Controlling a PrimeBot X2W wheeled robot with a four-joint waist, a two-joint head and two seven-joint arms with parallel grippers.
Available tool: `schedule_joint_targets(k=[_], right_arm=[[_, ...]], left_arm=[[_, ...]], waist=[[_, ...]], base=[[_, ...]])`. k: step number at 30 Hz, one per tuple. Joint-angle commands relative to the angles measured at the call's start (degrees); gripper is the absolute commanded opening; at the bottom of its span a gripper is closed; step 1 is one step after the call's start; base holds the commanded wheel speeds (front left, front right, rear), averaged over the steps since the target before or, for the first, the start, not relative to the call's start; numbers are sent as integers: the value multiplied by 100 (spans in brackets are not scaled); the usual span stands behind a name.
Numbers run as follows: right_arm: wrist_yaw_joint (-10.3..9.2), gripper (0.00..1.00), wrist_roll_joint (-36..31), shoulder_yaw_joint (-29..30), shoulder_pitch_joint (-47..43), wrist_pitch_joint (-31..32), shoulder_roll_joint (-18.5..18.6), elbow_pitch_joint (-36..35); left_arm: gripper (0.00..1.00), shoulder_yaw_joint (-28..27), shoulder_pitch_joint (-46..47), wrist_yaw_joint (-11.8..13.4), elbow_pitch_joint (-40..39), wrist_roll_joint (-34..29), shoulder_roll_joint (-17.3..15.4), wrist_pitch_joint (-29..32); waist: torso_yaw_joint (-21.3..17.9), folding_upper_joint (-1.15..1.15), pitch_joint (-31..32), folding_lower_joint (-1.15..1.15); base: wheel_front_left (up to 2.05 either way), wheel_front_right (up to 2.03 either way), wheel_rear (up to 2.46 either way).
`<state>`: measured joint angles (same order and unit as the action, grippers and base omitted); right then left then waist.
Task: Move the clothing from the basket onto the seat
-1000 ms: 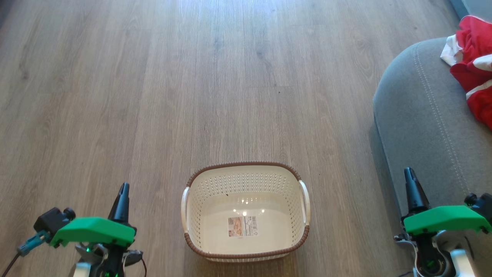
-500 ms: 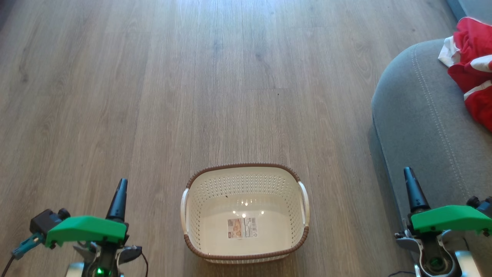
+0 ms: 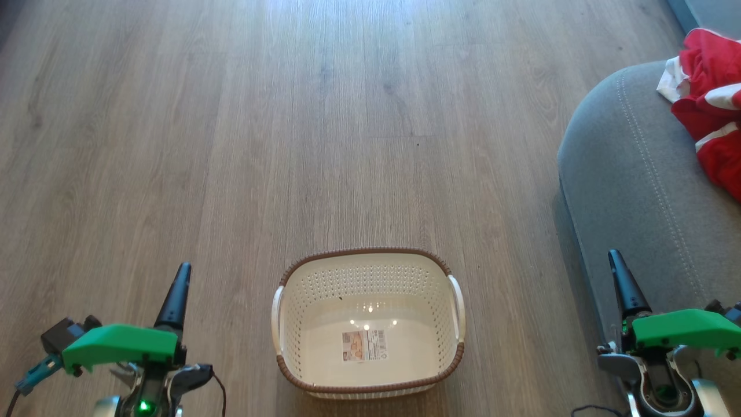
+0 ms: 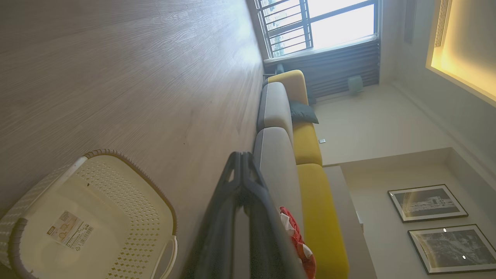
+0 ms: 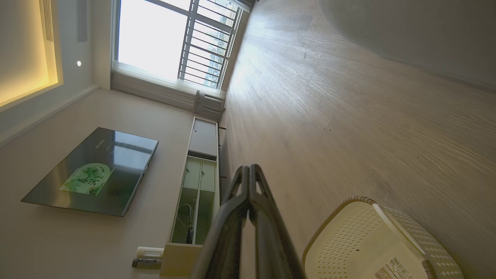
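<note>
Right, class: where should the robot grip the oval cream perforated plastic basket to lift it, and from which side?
Probably its white side handles, from above, left and right: they bow clear of the walls, and the basket stands upright, empty.

Red clothing (image 3: 707, 110) lies on seat (image 3: 625, 191)

Head cam drifted a bit: basket (image 3: 365, 251), seat (image 3: 625, 174), clothing (image 3: 709, 63) all sit slightly lower in frame vs 1 s ago. I read that as cam move, not things. Left gripper (image 3: 183, 272): green cover (image 3: 118, 346) slid outward left, more finger showing. Right gripper (image 3: 615, 258): green cover (image 3: 686, 329) slid outward right, tip barely shifted.
</note>
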<state>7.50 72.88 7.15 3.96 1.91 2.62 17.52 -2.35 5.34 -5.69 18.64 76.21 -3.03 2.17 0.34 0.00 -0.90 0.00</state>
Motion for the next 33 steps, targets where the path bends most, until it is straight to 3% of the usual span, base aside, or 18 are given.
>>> schedule_joint_targets(k=[1, 24, 33], right_arm=[[-1, 0, 238, -78, 211, 74, 26, -247], [-1, 0, 1927, -61, 223, 459, 26, -349], [-1, 0, 1928, -61, 223, 459, 26, -349]], left_arm=[[0, -217, 112, -54, -235, 196, -26, 56], [0, -419, 86, -180, -457, 1594, 15, 433], [0, -419, 86, -180, -457, 1595, 15, 433]], waist=[[-2, 0, 5, 0], [-34, 0, 73, 0], [-34, 0, 73, 0]], base=[[0, 0, 0], [0, 0, 0], [0, 0, 0]])
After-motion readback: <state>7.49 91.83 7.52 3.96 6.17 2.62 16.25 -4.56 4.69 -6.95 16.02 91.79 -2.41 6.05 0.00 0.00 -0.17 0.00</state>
